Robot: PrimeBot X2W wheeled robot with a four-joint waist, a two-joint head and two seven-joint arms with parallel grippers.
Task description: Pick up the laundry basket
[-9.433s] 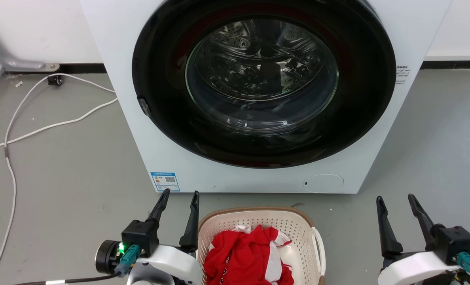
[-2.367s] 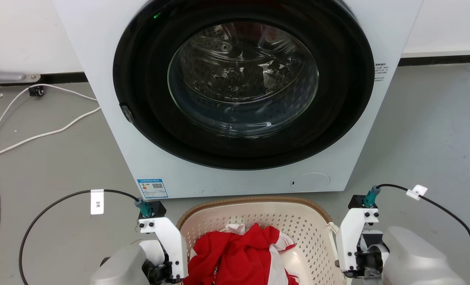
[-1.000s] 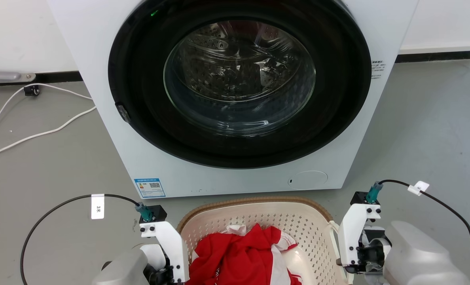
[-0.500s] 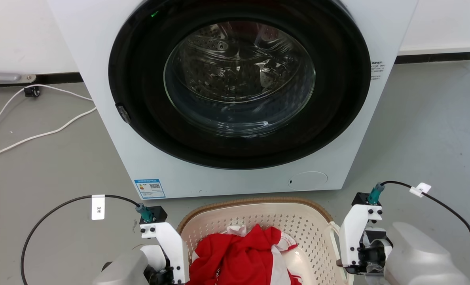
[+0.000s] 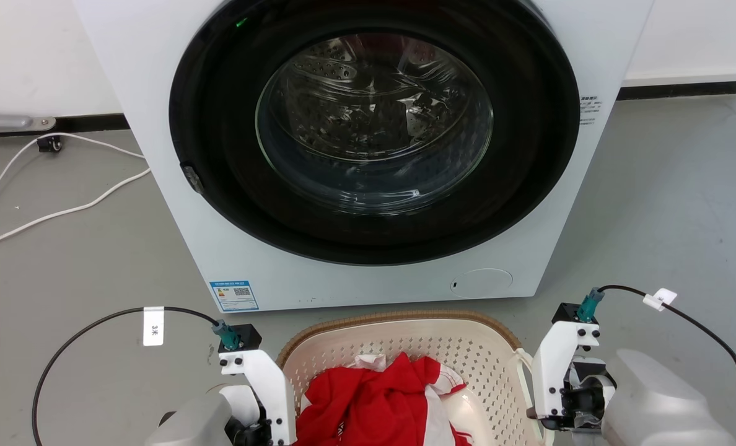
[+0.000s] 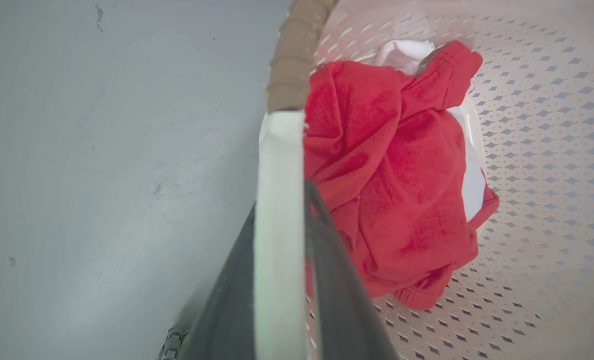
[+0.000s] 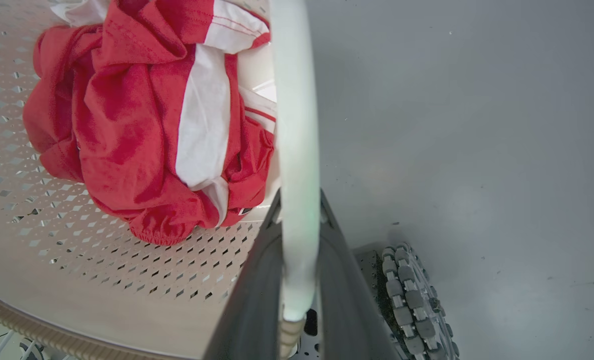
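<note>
The laundry basket, cream with perforated walls and a brown woven-look rim, sits at the bottom of the head view in front of the washing machine. It holds red and white clothes. My left gripper is shut on the basket's white left handle, one dark finger on each side. My right gripper is shut the same way on the white right handle. In the head view both white wrist brackets flank the basket, and the fingers are hidden below them.
The white washing machine stands just beyond the basket, its round glass door closed. White cables lie on the grey floor at the left. A wheel of my base shows beside the right handle. Black cables arc from both wrists.
Since the oldest frame both grippers, then open and pointing up beside the basket, have turned down and closed on its handles. The camera has shifted. Over the last second nothing visibly moved.
</note>
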